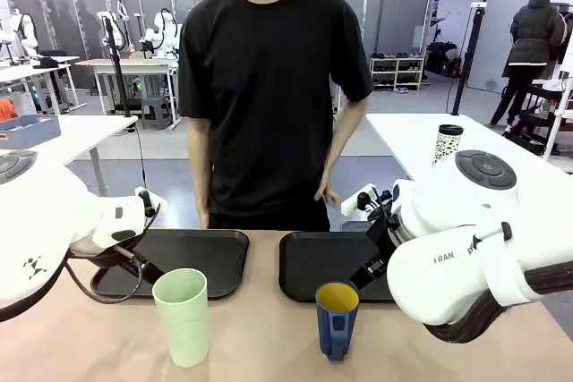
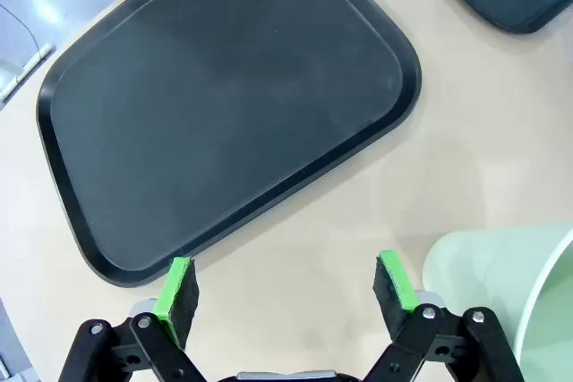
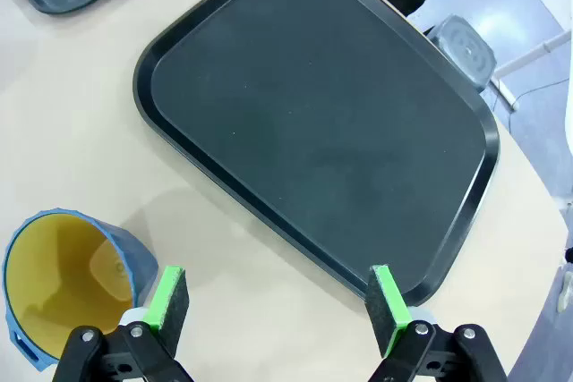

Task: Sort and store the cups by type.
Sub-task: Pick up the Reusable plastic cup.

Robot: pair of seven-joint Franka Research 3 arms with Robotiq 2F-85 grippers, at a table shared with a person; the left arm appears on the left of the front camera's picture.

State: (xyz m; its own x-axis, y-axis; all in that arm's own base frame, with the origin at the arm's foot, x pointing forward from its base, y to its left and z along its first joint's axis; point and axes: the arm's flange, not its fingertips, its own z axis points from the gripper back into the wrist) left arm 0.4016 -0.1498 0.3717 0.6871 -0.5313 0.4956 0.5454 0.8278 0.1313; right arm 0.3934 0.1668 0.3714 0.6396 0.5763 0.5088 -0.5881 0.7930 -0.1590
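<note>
Closest to the near edge of the worktop (image 1: 269, 346) stands the pale green tumbler (image 1: 182, 315), upright in front of the left tray (image 1: 201, 261). The left tool (image 2: 286, 288) hovers beside it with jaws spread wide and nothing in them, likely lined up for a pick. Further right the blue mug (image 1: 337, 318), yellow inside, sits before the right tray (image 1: 313, 266). The right tool (image 3: 276, 297) hangs just beside it, equally wide and empty. Both trays lie bare, seemingly one per cup type. A person (image 1: 269, 87) stands behind them.
</note>
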